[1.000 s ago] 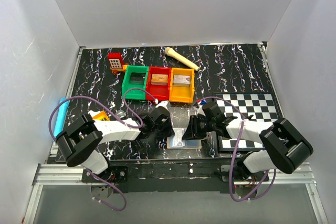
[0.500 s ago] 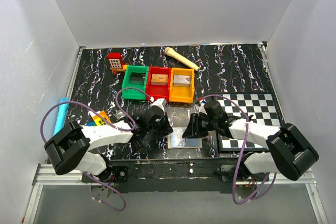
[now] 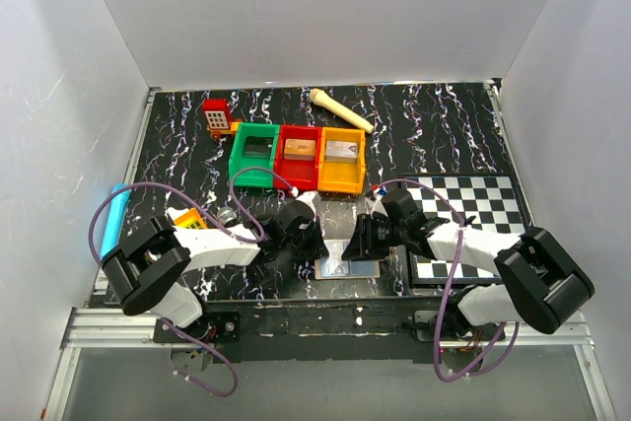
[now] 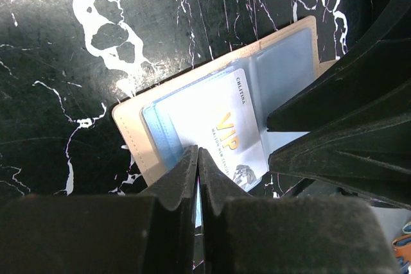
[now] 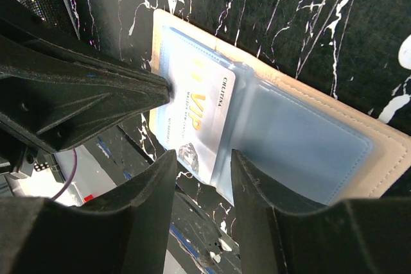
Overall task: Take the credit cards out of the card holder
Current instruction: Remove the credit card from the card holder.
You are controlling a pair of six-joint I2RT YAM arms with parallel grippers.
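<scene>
From above, the holder (image 3: 345, 265) lay front-centre between the left gripper (image 3: 317, 244) and the right gripper (image 3: 357, 244). Left wrist: the left gripper (image 4: 198, 155), fingers together, seemingly pinned it beside the card (image 4: 225, 133). Right wrist: the right gripper (image 5: 202, 158) gaped astride the card's corner. Extraction looked pending, needing a pinch.

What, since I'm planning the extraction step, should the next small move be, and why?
Probably close the right gripper on the VIP card. Its open jaws straddle the card's end, which already sticks out of a pocket of the card holder, while the tip of the shut left gripper sits at the card's side edge.
</scene>
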